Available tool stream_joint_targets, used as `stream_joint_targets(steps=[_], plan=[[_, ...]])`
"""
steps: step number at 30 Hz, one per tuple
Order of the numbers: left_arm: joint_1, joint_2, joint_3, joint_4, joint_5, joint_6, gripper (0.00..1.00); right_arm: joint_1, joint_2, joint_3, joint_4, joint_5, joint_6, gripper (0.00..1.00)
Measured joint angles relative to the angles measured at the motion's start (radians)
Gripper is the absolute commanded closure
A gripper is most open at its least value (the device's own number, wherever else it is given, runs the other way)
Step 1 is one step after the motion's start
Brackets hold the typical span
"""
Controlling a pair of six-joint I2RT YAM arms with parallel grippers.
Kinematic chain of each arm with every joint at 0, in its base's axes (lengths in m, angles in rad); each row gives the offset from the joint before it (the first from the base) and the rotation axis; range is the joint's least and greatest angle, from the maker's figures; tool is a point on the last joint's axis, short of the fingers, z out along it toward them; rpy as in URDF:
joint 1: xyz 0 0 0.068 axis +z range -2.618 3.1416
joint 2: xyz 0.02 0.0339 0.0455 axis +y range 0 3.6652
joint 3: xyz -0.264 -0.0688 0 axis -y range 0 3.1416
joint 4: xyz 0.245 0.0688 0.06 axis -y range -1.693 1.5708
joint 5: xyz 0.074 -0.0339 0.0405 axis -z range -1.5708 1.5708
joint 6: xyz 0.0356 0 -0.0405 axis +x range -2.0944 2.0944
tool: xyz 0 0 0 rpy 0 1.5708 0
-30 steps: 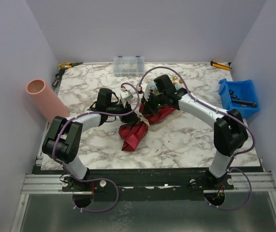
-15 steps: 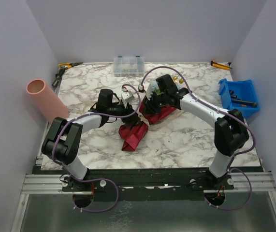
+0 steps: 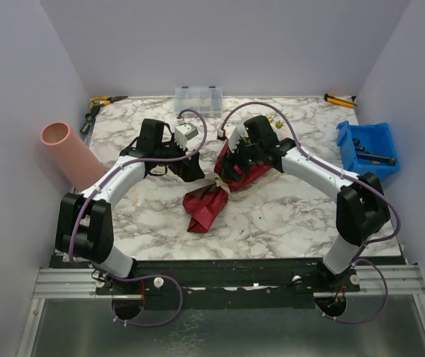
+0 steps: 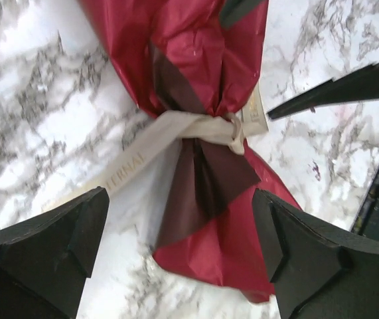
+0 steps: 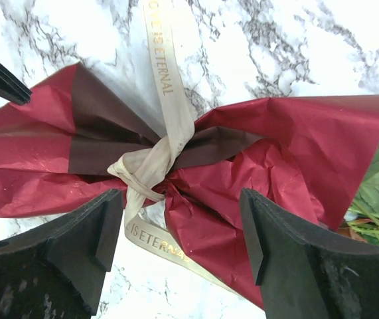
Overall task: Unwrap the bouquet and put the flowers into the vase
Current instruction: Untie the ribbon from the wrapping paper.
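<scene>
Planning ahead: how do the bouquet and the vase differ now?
The bouquet is crinkled maroon wrap; the vase is a smooth salmon-pink tube. The bouquet lies central; the vase sits far left. The bouquet is tied shut with ribbon; the vase's mouth is open and empty. Neither is gripped.

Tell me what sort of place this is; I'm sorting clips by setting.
Probably a robot lab cell: plain walls enclose a marble-patterned table, with a blue parts bin and hand tools at its edges.
</scene>
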Motion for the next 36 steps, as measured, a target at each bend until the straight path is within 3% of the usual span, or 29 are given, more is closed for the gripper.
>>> stream_joint_targets(steps=[8, 29, 36], plan=[[0.043, 0.003, 0.056, -0.172, -0.011, -0.003, 0.01, -0.002, -0.043, -0.011, 0.026, -0.005, 0.006, 0.14], [0.045, 0.145, 0.137, -0.209, 0.011, -0.032, 0.01, -0.002, -0.006, -0.012, 0.008, -0.079, 0.006, 0.15], [0.045, 0.144, 0.149, -0.209, 0.035, -0.033, 0.04, -0.002, 0.018, -0.012, -0.007, -0.093, 0.006, 0.23]])
